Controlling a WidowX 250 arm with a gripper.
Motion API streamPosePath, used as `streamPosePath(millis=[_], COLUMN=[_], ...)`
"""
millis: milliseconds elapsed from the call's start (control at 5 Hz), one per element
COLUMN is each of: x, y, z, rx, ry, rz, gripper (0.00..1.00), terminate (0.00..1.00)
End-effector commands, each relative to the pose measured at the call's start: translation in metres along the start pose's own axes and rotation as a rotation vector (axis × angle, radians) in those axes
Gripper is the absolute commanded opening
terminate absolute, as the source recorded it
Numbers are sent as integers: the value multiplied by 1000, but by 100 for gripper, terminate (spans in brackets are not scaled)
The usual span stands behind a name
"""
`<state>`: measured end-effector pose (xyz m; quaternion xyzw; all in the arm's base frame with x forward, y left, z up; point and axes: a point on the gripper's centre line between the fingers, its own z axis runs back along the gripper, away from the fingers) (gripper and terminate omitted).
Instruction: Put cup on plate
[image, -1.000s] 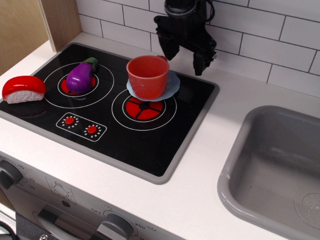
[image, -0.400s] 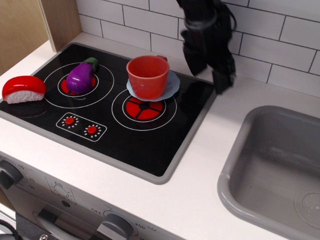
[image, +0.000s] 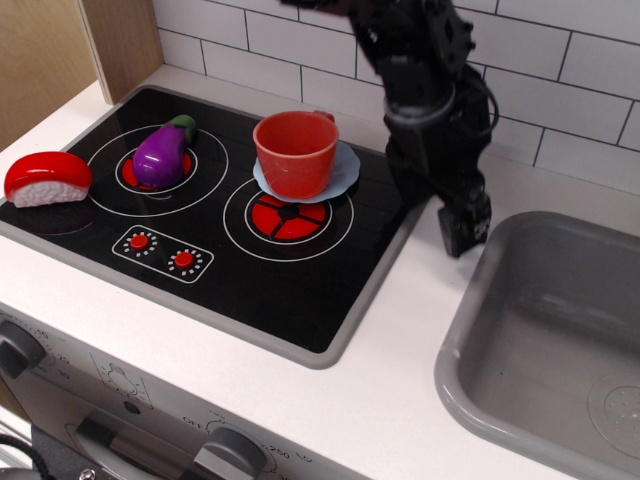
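Observation:
The orange-red cup (image: 296, 152) stands upright on the light blue plate (image: 346, 171), which lies at the back of the black cooktop (image: 250, 280), partly over the right burner. The cup's handle points to the back. My gripper (image: 440, 212) is to the right of the cup and plate, apart from them, low over the white counter between the cooktop and the sink. Its fingers (image: 465, 228) are spread and hold nothing.
A purple eggplant (image: 163, 152) lies on the left burner. A red-and-white sushi toy (image: 47, 178) sits at the cooktop's left edge. A grey sink (image: 560, 330) is at the right. A tiled wall (image: 580, 60) stands behind, a wooden panel (image: 60, 50) at far left.
My gripper has moved from behind the cup to the right and down, towards the sink's edge. The cup stays on the plate, unmoved.

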<state>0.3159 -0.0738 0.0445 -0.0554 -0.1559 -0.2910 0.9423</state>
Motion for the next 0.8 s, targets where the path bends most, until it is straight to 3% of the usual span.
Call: streamPosePath(millis=[0,200,400,600], x=[-15,-15,-11,-11], y=[-16,-15,-7,-7], z=[38,67,85,85], rx=[-14,-31,14,14], ry=[-97,-114,-110,-110], rz=[-78,-39,55,55], gripper=[100,100,100,100], terminate=[0,0,0,100])
